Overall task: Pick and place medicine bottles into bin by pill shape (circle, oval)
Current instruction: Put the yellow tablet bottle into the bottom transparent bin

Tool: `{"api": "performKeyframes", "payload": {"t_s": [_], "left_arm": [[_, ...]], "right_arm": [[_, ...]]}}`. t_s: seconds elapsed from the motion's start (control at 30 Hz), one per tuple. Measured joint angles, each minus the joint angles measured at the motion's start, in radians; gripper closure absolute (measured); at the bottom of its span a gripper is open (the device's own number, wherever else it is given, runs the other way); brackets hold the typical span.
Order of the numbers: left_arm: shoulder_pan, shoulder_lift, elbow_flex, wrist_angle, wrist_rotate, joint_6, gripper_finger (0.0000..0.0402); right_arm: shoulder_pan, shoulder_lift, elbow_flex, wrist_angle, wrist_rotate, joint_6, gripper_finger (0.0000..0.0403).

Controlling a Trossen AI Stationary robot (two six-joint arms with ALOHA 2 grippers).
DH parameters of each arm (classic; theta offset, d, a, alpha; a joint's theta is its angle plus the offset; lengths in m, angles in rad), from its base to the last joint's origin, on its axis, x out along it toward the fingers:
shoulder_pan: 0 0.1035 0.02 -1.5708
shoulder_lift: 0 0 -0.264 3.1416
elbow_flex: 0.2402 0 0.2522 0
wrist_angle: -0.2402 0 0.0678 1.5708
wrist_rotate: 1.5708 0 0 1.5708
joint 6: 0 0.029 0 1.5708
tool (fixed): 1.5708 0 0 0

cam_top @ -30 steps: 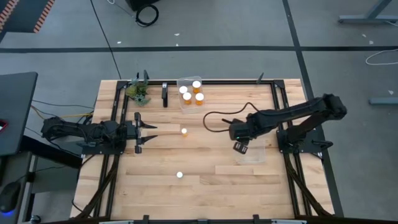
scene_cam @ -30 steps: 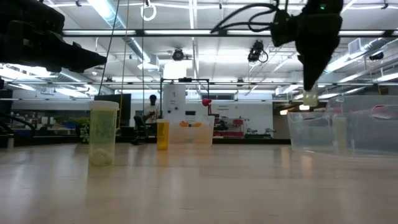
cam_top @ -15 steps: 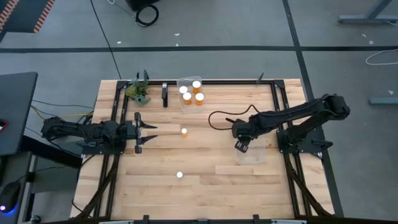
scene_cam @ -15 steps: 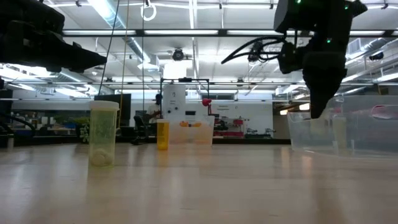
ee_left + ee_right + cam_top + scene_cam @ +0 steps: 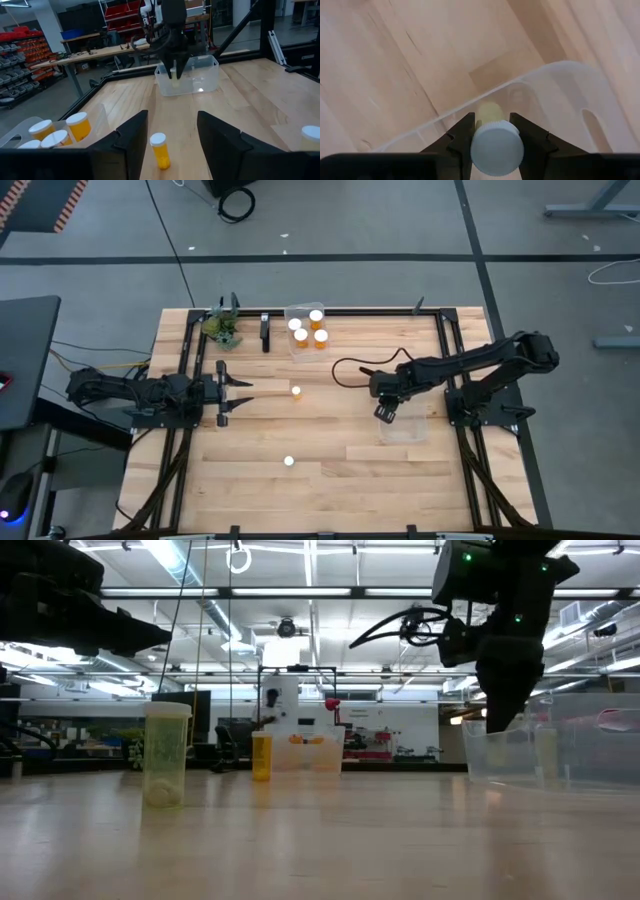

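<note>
White-capped medicine bottle point(image 5: 496, 148) gripped in right claw point(image 5: 385, 412), hung above rim of clear bin point(image 5: 410, 428) toward worktop's right edge. Four capped bottles point(image 5: 308, 330) in far-edge bin point(image 5: 293, 346). Left claw point(image 5: 170, 135) spread open, empty, level near left edge.

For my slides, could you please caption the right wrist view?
Right gripper holds a white-capped bottle over the rim of a clear bin on the wooden table.
</note>
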Motion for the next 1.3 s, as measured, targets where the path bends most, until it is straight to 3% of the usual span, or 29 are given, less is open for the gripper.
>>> {"api": "performKeyframes", "payload": {"t_s": [0.47,0.97,1.3], "left_arm": [[0.0,0.0,0.0,0.0,0.0,0.0,0.0221],[0.0,0.0,0.0,0.0,0.0,0.0,0.0223],[0.0,0.0,0.0,0.0,0.0,0.0,0.0221]], "right_arm": [[0.0,0.0,-0.037,0.029,-0.009,0.0,0.0278],[0.0,0.0,-0.037,0.03,-0.009,0.006,0.0249],[-0.003,0.0,0.015,-0.001,0.005,0.0,0.0248]]}}
